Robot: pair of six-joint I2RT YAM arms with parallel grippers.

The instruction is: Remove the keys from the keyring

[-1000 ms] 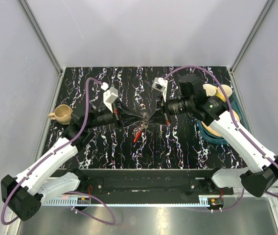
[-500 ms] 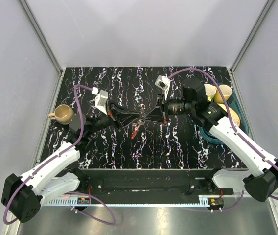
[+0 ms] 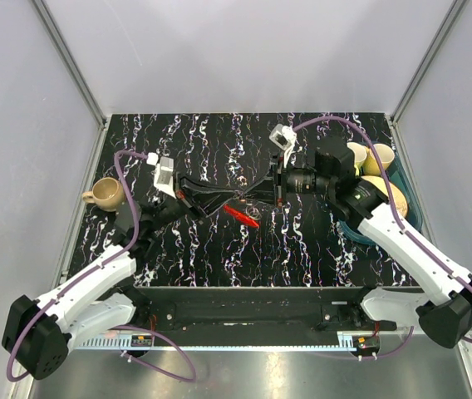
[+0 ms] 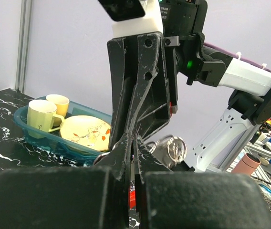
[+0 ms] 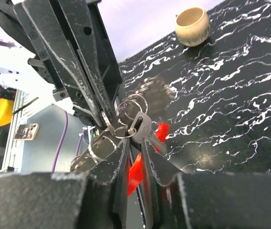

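I am holding the bunch in the air over the middle of the bench (image 3: pixel 219 258), nearer the far edge than the near one. My left gripper (image 3: pixel 229 197) is coming in from the left with its fingers pressed together, pinching the keyring (image 5: pixel 125 131). My right gripper (image 3: pixel 254 196) is meeting it tip to tip from the right, its fingers slightly open by the keys (image 5: pixel 142 125). The keys and several rings are overlapping, so I cannot count them. One red piece (image 3: pixel 243 215) is hanging from the bunch on the near side.

One tan mug (image 3: pixel 105 194) is standing upright by the left edge, well apart from the bunch; I cannot tell whether anything is in it.

One teal bin (image 4: pixel 45 139) is sitting along the right edge. It is holding three things: one plate (image 4: pixel 85 133) lying at the near end, and at the far end two upright mugs side by side, a pale mug (image 4: pixel 39 117) and a yellow mug (image 4: pixel 58 102).
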